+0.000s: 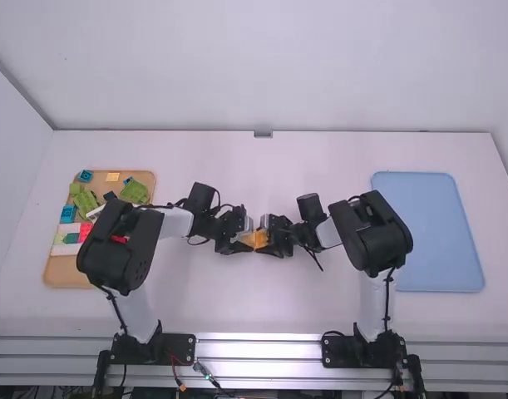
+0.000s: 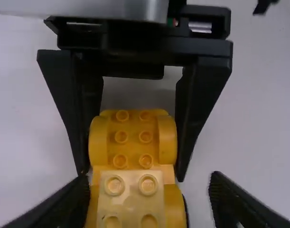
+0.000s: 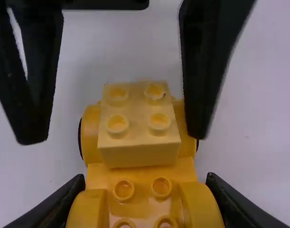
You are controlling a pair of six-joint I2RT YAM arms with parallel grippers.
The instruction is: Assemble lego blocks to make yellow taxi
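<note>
At mid-table my left gripper (image 1: 244,242) and right gripper (image 1: 273,240) face each other around the yellow car base (image 1: 260,238). My right gripper (image 3: 145,179) is shut on the base's studded end, one finger against each rounded side. A pale yellow brick (image 3: 139,153) sits on the base's other end, its four studs up. Around that end my left gripper (image 2: 148,183) stands open, with gaps between its fingers and the pale brick (image 2: 130,199). Dark wheel edges show beneath the base at this end.
A tan tray (image 1: 61,270) at the left holds green, blue, red, white and yellow blocks, partly under the left arm. On the right lies a blue tray (image 1: 436,233), close beside the right arm.
</note>
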